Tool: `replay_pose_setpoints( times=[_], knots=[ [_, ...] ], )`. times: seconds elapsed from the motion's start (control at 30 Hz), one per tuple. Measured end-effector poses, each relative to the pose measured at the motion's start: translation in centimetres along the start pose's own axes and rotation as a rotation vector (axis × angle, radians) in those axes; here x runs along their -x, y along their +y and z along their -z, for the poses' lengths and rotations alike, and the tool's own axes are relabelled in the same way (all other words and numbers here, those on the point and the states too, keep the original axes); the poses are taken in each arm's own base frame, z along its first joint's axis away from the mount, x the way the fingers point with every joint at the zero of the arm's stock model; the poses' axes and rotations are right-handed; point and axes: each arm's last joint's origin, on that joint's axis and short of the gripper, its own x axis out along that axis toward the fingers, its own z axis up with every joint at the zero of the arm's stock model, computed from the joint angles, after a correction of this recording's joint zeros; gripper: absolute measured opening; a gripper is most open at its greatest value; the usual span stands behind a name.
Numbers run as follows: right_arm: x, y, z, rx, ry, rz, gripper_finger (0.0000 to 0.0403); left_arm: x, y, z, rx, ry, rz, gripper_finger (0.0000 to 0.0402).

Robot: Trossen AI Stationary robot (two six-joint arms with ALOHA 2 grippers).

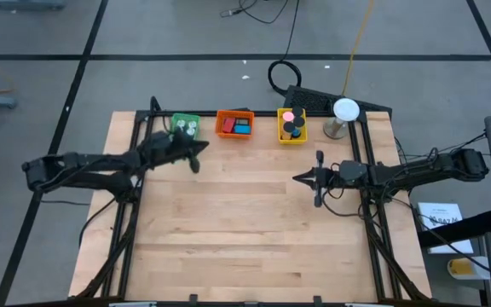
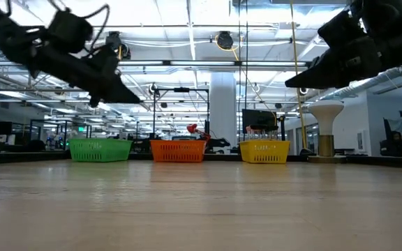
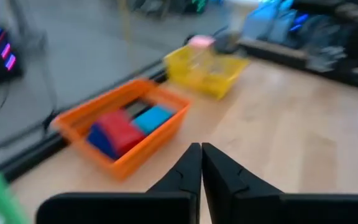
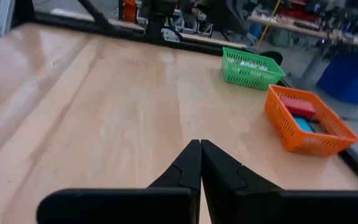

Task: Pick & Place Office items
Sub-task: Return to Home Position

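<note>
The left gripper [image 3: 201,153] hangs pressed shut and empty just in front of the green mesh plastic tray [image 2: 100,150]. The right gripper [image 4: 201,150], likewise closed on nothing, hangs over the pale wooden table [image 1: 254,230]. The small mixed office items [image 1: 241,126] lie in that tray, the orange mesh tray [image 2: 178,151] and the yellow mesh tray [image 2: 264,152].

Left arm [image 1: 83,164] matt black, slim, jointed; right arm [image 1: 416,170] alike, black cables looped; tapered dark fingers [image 4: 185,171]
</note>
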Motion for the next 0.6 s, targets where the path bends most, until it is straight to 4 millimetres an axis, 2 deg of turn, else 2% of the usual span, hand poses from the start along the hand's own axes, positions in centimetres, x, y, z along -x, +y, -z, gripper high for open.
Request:
replay_pose_setpoints(
  times=[0.13, 0.3, 0.47, 0.6],
  knots=[
    [0.0, -0.4, 0.2, 0.057, 0.018, 0.019, 0.0, 0.9, -1.1, 1.0, -0.091, -0.131, 0.111, 0.0015],
    [0.3, -1.0, 0.8, 0.05, 0.012, -0.031, 0.0, 1.4, -1.7, 1.8, -0.18, -0.158, 0.239, 0.0005],
    [1.7, -1.3, 2.7, -0.003, -0.025, -0.009, 0.0, 1.5, -1.8, 1.7, -0.209, -0.163, 0.351, 0.0015],
    [3.0, -1.3, 4.1, -0.01, -0.044, 0.023, 0.0, 2.1, -1.6, 1.1, -0.218, -0.203, 0.393, 0.0004]
  ],
)
